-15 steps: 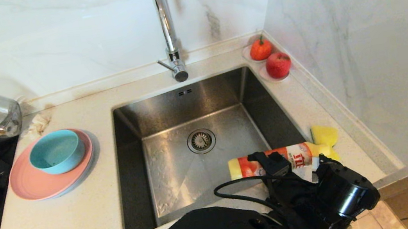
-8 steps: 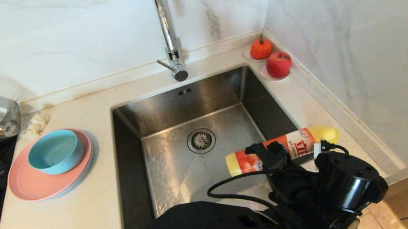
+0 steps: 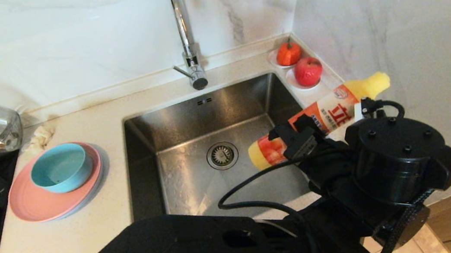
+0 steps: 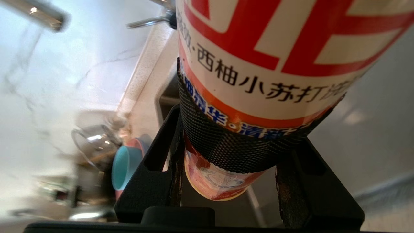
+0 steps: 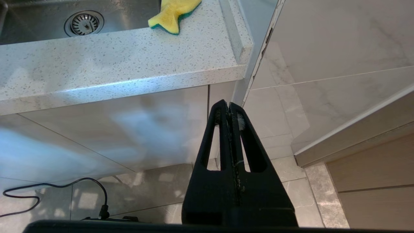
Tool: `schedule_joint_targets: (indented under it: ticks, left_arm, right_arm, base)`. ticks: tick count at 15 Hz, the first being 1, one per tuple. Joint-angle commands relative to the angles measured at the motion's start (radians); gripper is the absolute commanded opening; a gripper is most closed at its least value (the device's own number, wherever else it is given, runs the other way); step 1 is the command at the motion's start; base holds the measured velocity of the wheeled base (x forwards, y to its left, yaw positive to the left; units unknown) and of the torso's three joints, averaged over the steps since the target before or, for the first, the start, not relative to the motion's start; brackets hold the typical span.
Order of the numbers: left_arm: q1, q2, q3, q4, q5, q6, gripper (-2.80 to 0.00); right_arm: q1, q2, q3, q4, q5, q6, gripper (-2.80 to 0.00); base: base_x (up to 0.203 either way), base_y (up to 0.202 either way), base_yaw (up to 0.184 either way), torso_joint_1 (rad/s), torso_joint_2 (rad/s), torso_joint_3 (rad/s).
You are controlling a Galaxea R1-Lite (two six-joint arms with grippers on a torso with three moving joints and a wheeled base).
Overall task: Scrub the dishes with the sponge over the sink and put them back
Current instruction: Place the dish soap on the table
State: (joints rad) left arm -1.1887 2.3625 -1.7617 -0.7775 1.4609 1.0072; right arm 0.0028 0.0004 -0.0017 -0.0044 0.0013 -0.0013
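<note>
The left gripper, clamped on the detergent bottle, has risen, its body hiding the sponge.

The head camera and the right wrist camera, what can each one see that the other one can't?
Only the head view shows the teal bowl on the pink plate, the faucet, and the left gripper holding the soap bottle above the sink. Only the right wrist view shows the yellow sponge on the counter's edge and the right gripper, shut, held in front of the counter above the floor. Both show the round drain.
</note>
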Motion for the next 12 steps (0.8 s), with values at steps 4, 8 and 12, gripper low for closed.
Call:
schedule_joint_targets:
  ticks: [4, 8, 12]
  left_arm:
    - [-0.017, -0.129, -0.116, -0.048, -0.004, 0.01, -2.8]
    - [-0.02, -0.24, -0.127, -0.116, -0.094, 0.013, -2.8]
    - [-0.019, -0.384, -0.127, -0.138, -0.185, 0.011, -2.8]
  right_arm:
    - [0.0, 0.0, 0.0, 0.0, 0.0, 0.0, -2.8]
    - [0.0, 0.0, 0.0, 0.0, 0.0, 0.0, -2.8]
    - [0.0, 0.0, 0.0, 0.0, 0.0, 0.0, -2.8]
  base:
    - [0.0, 0.0, 0.0, 0.0, 0.0, 0.0]
    - [0.0, 0.0, 0.0, 0.0, 0.0, 0.0]
    - [0.0, 0.0, 0.0, 0.0, 0.0, 0.0]
